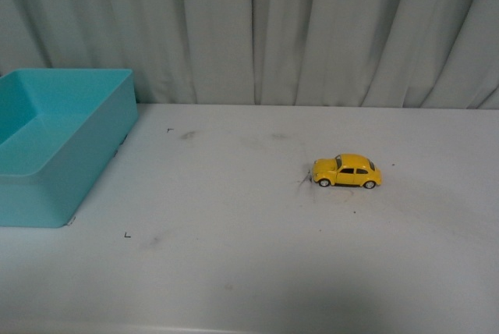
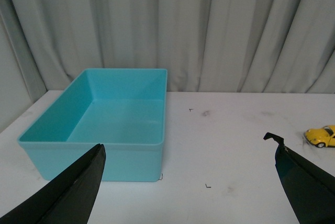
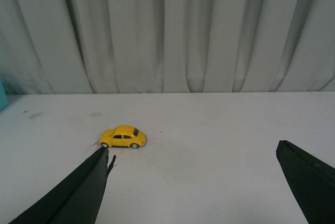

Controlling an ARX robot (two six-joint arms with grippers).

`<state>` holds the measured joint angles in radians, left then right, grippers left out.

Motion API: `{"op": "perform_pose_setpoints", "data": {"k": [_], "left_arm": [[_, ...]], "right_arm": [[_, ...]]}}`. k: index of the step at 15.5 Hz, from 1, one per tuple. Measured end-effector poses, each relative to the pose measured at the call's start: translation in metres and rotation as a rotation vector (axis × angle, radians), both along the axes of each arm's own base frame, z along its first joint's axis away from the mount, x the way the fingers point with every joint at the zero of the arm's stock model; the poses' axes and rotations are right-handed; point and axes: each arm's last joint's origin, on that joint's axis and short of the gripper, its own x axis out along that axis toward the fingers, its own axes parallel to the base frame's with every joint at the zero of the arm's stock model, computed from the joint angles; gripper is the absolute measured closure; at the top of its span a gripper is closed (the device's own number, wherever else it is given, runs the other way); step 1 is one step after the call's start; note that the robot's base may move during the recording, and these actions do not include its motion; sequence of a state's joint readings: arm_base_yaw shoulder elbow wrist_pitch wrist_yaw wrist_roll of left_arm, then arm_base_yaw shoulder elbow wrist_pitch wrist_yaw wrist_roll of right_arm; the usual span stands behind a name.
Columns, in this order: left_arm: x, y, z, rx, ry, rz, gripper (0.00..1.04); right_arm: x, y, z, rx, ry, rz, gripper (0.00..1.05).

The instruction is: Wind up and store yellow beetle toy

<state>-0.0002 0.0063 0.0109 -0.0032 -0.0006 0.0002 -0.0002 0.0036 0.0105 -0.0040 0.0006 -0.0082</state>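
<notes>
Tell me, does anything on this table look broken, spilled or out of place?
Nothing much. The yellow beetle toy stands upright on its wheels, and the turquoise bin sits level and empty. The only oddities are faint grey smudges on the white table and a thin dark mark by the car's nose.

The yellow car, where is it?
The yellow beetle toy stands on the white table, right of centre in the front view, far from the blue bin at left.

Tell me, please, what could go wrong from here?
1. The yellow beetle toy stands on its wheels on the table; a nudge from one jaw may roll it away.
2. The turquoise box sits at the table's far left, so a weak hold could drop the toy on the way.
</notes>
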Motion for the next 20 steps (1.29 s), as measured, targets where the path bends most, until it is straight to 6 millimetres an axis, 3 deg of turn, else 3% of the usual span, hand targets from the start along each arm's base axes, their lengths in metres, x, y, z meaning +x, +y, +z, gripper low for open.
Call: {"op": "perform_pose_setpoints", "data": {"k": [20], "left_arm": [[0.0,0.0,0.0,0.0,0.0,0.0,0.07]], "right_arm": [[0.0,0.0,0.0,0.0,0.0,0.0,0.07]]}}
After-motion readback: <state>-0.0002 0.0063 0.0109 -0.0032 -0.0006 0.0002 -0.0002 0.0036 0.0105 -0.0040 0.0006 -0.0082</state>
